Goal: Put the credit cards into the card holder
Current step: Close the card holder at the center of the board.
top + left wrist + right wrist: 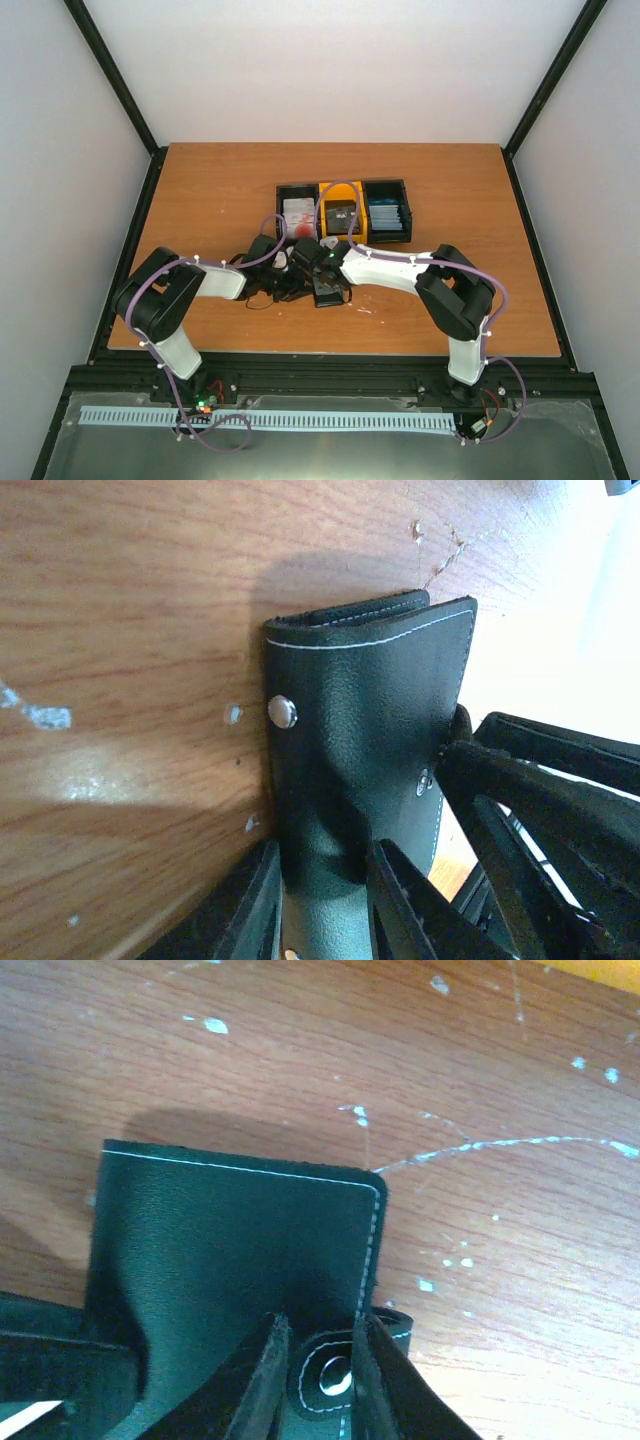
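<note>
The card holder (328,293), a small black wallet with white stitching, lies folded on the wooden table between both arms. In the left wrist view my left gripper (325,905) is shut on the card holder's (370,690) near end. My right gripper (318,1380) is closing on its clasp tab (335,1375) at the corner of the card holder (230,1250), with the silver snap between the fingers. From above, the left gripper (290,283) and right gripper (318,278) meet at the wallet. The credit cards sit in bins behind: white ones with a red blotch (298,215), dark ones (340,216), blue ones (386,215).
Three small bins stand in a row behind the grippers: a black one (282,190), a yellow one (340,188) and a black one (405,190). The table (200,190) is wood with scratched pale marks. Black frame rails run along its edges.
</note>
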Robot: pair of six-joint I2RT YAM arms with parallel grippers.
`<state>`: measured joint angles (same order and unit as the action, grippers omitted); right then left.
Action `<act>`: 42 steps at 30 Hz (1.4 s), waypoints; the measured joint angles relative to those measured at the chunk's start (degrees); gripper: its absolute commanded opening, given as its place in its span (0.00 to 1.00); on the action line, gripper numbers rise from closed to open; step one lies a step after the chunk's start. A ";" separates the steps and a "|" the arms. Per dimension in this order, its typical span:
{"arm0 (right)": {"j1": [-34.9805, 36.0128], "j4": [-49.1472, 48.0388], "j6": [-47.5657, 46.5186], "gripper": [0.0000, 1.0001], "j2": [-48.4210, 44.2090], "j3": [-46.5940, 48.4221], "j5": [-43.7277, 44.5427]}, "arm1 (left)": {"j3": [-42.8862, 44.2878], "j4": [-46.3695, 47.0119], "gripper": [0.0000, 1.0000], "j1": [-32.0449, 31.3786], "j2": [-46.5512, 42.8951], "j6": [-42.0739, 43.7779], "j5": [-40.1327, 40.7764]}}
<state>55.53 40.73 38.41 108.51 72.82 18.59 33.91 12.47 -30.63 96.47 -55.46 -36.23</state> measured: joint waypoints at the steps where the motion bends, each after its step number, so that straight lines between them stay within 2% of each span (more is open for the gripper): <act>1: 0.07 0.46 0.09 0.19 0.00 0.00 0.48 | 0.00 0.00 0.26 0.00 0.00 0.00 0.00; 6: 0.42 2.45 0.24 0.20 0.02 0.50 2.69 | 0.00 0.00 0.26 0.00 0.00 0.00 -0.02; 13: 1.25 4.13 0.72 0.03 0.11 1.66 4.85 | 0.00 0.00 0.26 0.00 0.02 0.00 -0.02; 24: 1.31 4.50 1.09 0.03 0.09 1.64 5.73 | 0.00 0.00 0.26 0.00 0.02 0.00 0.00; 33: -0.44 -4.57 2.08 0.03 -2.93 -4.66 -2.67 | 0.00 0.00 0.26 0.00 0.00 0.00 0.00; 42: -0.70 -7.72 3.41 0.03 -3.37 -5.66 -3.37 | -0.02 -0.02 0.26 0.00 0.02 0.00 -0.02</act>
<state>54.83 33.01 41.82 105.14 67.16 15.22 33.89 12.45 -30.63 96.49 -55.46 -36.25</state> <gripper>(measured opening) 0.031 0.261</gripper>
